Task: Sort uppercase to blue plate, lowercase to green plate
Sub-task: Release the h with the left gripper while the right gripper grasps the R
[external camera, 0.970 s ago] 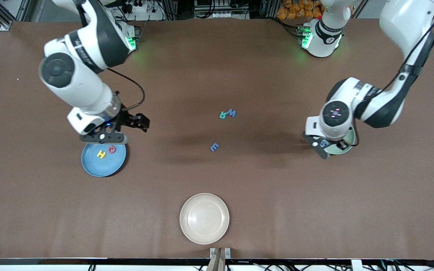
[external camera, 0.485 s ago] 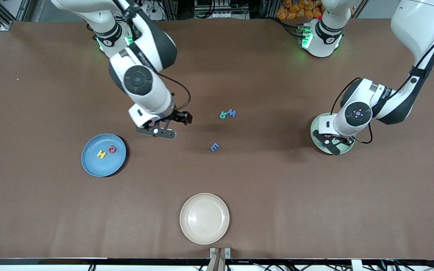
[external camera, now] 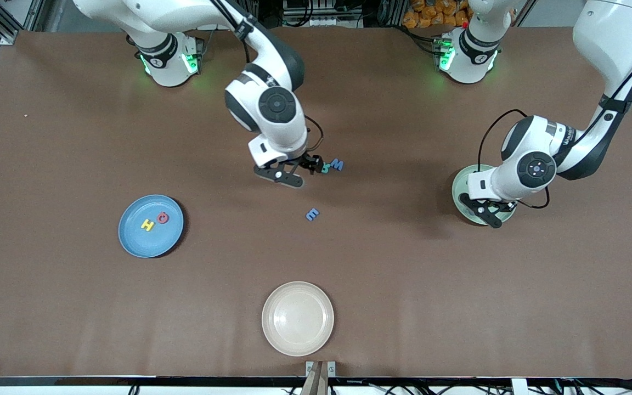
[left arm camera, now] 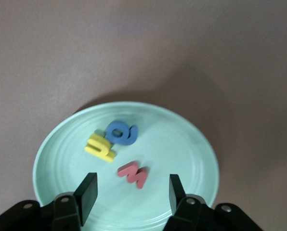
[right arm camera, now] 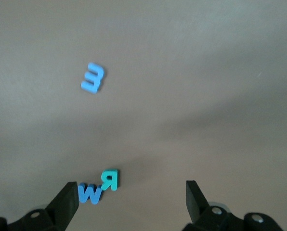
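Note:
The green plate (left arm camera: 196, 144) holds a blue rounded lowercase letter (left arm camera: 120, 133), a yellow one (left arm camera: 100, 147) and a red one (left arm camera: 133, 174). My left gripper (left arm camera: 131, 192) hangs open just above the plate (external camera: 457, 192), nothing between its fingers. At mid-table the teal R (right arm camera: 110, 179) and blue W (right arm camera: 89, 193) lie side by side. My right gripper (right arm camera: 130, 201) is open and still high, beside them. A light-blue lowercase letter (external camera: 312, 214) lies nearer the front camera. The blue plate (external camera: 129, 241) holds a yellow H (external camera: 147, 224) and a red Q (external camera: 163, 218).
A cream plate (external camera: 298, 318) sits near the table's front edge, in the middle. Bare brown table lies between the plates.
My right arm has swung from over the blue plate to the R and W at mid-table. My left gripper has opened over the green plate, and the blue letter now lies in it.

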Action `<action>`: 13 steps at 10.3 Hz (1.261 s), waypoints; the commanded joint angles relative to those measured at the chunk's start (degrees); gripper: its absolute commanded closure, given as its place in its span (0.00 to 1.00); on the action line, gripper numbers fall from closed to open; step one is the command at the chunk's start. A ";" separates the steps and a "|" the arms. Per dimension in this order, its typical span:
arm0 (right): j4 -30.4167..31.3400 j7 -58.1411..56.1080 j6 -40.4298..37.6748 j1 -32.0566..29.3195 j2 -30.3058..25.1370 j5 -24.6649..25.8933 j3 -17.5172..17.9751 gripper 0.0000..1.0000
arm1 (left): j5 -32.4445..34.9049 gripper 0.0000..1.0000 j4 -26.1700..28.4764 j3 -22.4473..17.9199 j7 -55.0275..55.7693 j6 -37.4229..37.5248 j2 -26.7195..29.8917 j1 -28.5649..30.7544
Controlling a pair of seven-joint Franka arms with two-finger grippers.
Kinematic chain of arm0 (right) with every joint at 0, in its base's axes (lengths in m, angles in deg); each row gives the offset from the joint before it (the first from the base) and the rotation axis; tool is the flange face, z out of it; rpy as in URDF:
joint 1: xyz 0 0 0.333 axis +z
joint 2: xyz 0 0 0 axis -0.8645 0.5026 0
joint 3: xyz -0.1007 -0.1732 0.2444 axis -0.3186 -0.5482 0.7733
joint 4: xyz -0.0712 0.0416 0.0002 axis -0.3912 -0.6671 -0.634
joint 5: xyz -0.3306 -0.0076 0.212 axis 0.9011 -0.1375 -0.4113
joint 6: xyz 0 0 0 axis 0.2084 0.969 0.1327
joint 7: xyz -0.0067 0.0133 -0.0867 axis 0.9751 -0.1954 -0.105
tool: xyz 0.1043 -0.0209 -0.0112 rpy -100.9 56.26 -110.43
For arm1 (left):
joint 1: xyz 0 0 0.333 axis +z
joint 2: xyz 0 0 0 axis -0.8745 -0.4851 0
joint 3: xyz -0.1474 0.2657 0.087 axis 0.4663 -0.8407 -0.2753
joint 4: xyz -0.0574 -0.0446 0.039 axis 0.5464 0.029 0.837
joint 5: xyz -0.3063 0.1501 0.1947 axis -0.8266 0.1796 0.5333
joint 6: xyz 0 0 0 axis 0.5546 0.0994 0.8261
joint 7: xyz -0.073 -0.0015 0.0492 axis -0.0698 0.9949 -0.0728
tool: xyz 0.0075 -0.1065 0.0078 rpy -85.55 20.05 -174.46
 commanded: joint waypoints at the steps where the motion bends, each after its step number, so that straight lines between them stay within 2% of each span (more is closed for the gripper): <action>1: -1.17 7.11 2.37 3.51 4.10 4.01 0.14 0.04 | -5.88 0.31 -0.14 -1.63 1.79 -0.08 2.26 -3.84; 3: -1.17 10.21 6.68 3.96 5.78 4.99 0.14 0.07 | -9.32 0.31 -0.93 -2.34 7.04 -0.08 2.97 -7.88; 6: -0.47 10.31 10.03 4.49 7.54 7.88 0.14 0.23 | -9.68 0.31 -2.78 -2.60 12.60 -0.08 3.06 -9.84; 13: -0.20 12.24 13.98 5.28 11.15 10.01 0.06 0.31 | -9.42 0.31 -5.15 -1.99 24.03 -2.72 2.53 -10.28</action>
